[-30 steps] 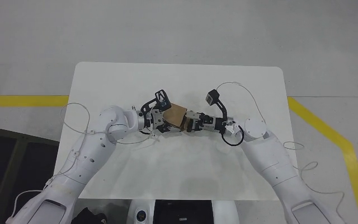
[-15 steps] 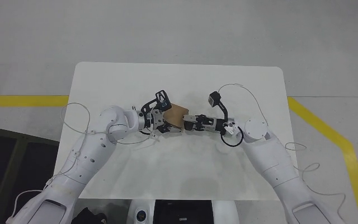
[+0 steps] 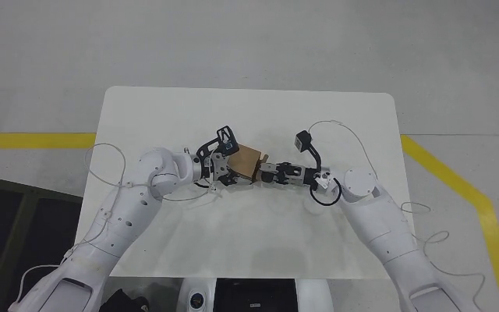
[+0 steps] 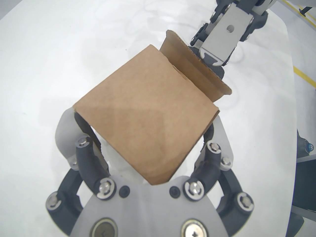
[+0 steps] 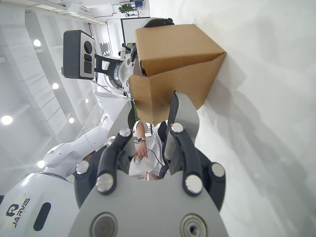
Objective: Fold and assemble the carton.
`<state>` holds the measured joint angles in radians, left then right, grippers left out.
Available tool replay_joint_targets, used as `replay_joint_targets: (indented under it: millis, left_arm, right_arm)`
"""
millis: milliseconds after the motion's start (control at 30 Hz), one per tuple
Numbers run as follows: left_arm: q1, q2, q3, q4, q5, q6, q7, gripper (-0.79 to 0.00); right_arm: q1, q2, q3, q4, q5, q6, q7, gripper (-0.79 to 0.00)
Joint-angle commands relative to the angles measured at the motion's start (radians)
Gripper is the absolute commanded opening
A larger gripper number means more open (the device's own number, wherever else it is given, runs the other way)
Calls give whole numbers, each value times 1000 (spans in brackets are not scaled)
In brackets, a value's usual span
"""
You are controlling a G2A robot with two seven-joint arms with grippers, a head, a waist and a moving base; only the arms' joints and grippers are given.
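Observation:
A small brown carton [image 3: 245, 160] is held well above the white table [image 3: 156, 117], near its middle. My left gripper [image 4: 145, 124] is wide open around the carton [image 4: 145, 124], one finger on each side wall. An end flap [image 4: 195, 70] sticks out from the carton's far end. My right gripper [image 3: 263, 173] faces that end from the opposite side, partly closed, with one fingertip [image 4: 216, 71] pressed against the flap. In the right wrist view the flap [image 5: 170, 87] hangs half folded over the carton's open end, and the right gripper [image 5: 150, 109] has its fingers around the flap's corner.
Thin white cables [image 3: 343, 129] trail over the table beside both arms. The tabletop around the carton is bare white surface, with its far edge [image 3: 249, 89] well beyond the grippers. A yellow floor line [image 3: 47, 140] runs past both sides of the table.
My right gripper has shifted slightly away from the carton and lower, and its wrist has turned a little. The left gripper and the carton have stayed in place.

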<state>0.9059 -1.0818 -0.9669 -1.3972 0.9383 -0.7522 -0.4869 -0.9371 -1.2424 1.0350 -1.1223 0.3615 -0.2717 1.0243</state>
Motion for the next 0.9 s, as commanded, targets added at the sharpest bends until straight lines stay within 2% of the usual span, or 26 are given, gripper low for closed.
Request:
replay_joint_targets:
  millis: [0, 333, 867]
  left_arm:
    - [0, 0, 0, -1, 0, 0, 0, 0]
    - [0, 0, -1, -3, -2, -3, -3, 0]
    - [1, 0, 0, -4, -2, -4, -5, 0]
  right_arm:
    - [1, 0, 0, 3, -1, 1, -2, -548]
    - [6, -2, -6, 12, -8, -1, -10, -622]
    - [9, 3, -4, 0, -55, 27, -21, -653]
